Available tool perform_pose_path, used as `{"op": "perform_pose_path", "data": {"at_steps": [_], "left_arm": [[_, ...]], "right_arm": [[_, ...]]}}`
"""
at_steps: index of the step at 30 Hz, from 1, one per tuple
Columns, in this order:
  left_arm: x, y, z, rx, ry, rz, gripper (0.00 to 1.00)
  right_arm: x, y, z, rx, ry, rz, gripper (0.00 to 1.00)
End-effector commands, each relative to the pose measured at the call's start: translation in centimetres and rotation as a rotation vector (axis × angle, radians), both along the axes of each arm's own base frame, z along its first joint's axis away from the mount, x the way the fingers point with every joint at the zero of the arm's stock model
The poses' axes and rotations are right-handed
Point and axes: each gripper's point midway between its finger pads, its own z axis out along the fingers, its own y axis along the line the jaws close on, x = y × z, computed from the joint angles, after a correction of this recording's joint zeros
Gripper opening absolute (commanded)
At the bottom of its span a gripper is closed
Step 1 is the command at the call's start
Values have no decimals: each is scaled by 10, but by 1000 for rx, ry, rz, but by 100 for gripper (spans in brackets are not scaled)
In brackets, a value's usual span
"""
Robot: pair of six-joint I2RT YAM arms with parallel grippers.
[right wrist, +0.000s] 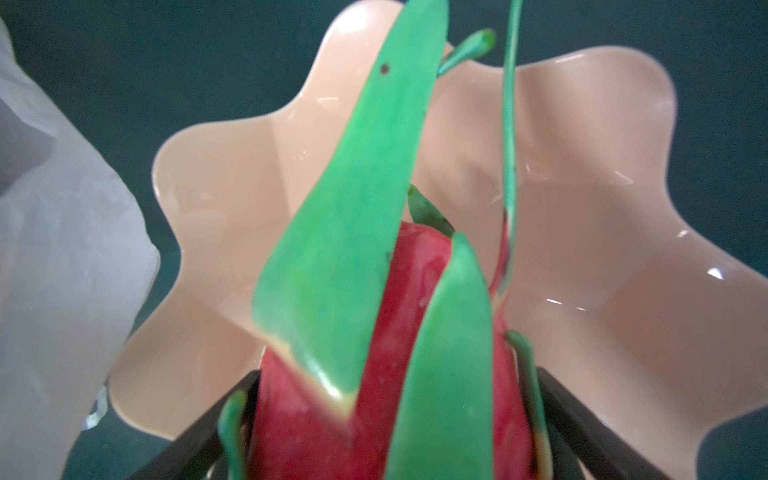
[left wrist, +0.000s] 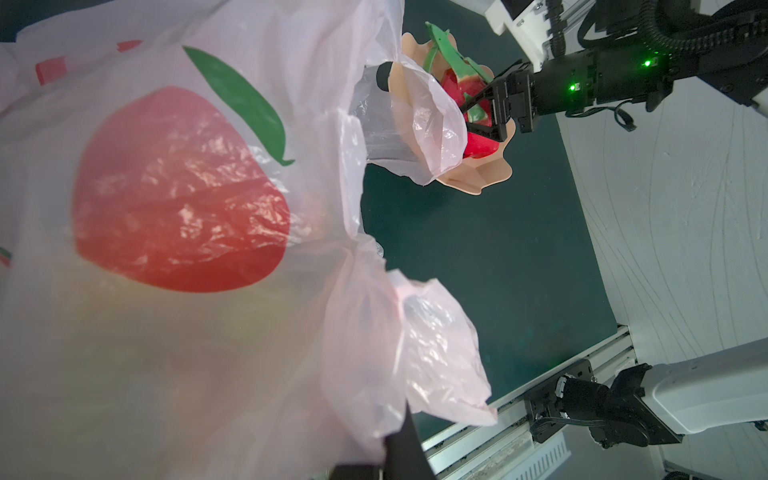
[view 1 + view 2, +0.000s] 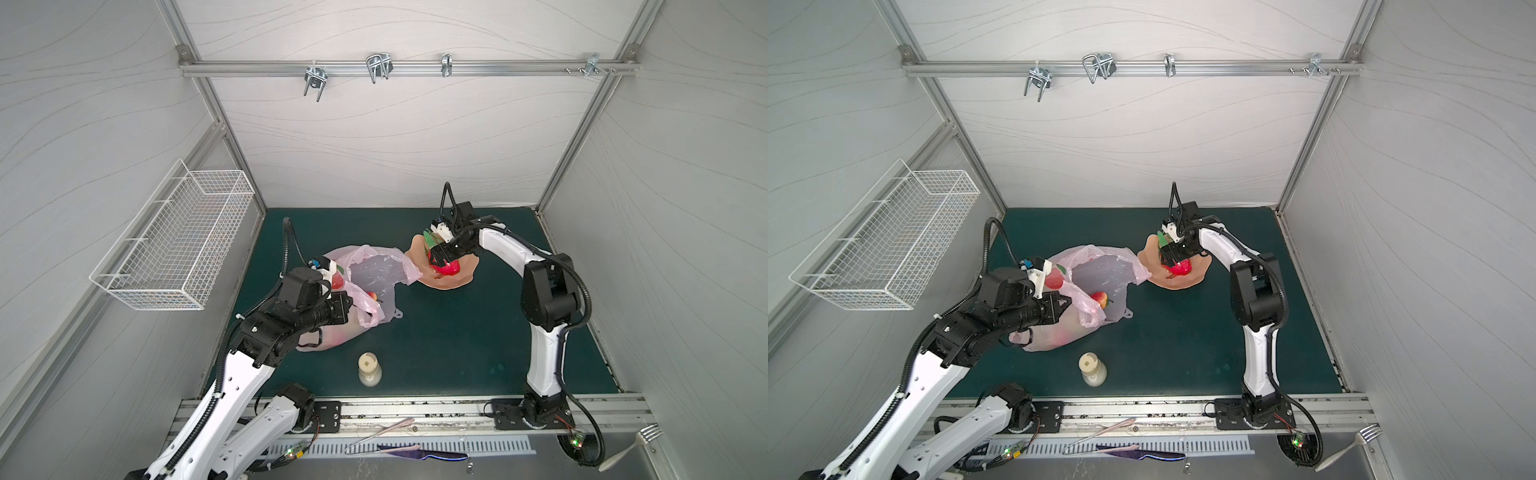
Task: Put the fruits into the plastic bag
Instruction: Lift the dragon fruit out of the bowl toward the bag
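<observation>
The pink plastic bag (image 3: 370, 274) (image 3: 1100, 270) lies left of centre with its mouth held up. My left gripper (image 3: 1068, 303) is shut on the bag's near rim, and in the left wrist view the film (image 2: 365, 332) hangs over one dark finger (image 2: 405, 449). A red-and-yellow fruit (image 3: 1099, 298) shows inside the bag. To the right, a red fruit with long green leaves (image 3: 449, 269) (image 1: 286, 424) sits in the peach scalloped dish (image 3: 451, 283) (image 1: 208, 208). My right gripper (image 3: 440, 259) (image 1: 397, 374) is closed on this wide fruit, a finger pressing each side.
A small cream bottle (image 3: 369, 368) stands near the mat's front edge. A white wire basket (image 3: 174, 241) hangs on the left wall. A fork (image 3: 631, 449), a knife (image 3: 424, 451) and tongs lie in front of the rail. One bag handle (image 2: 432, 124) droops over the dish rim.
</observation>
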Motion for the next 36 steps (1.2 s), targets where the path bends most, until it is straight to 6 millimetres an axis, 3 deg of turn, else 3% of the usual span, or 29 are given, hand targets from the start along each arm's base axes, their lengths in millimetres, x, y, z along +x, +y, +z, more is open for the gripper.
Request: {"op": "perform_pose_path", "data": {"at_steps": [1,7,13,21,27,36], "left_arm": [[6,-4,9,-24,-40,-3,0],[7,-5,10,-29,-45,-4,0],[8,-6,11,-33,-48,-8,0],[11,-8,12,-33,-49,-17,0],[13,-10,12,-34,-49,-22,0],[14,-10,16,-30,-59,-25,0]], "right_arm": [[1,0,62,80,-94,-11,0],[-18,4,95,167,-99,9,0],[-51,20,126,306,-72,64,0],[-121,64,150,378,-69,299,0],[-173,105,154,424,-79,440,0],[-196,148,129,382,-48,553,0]]}}
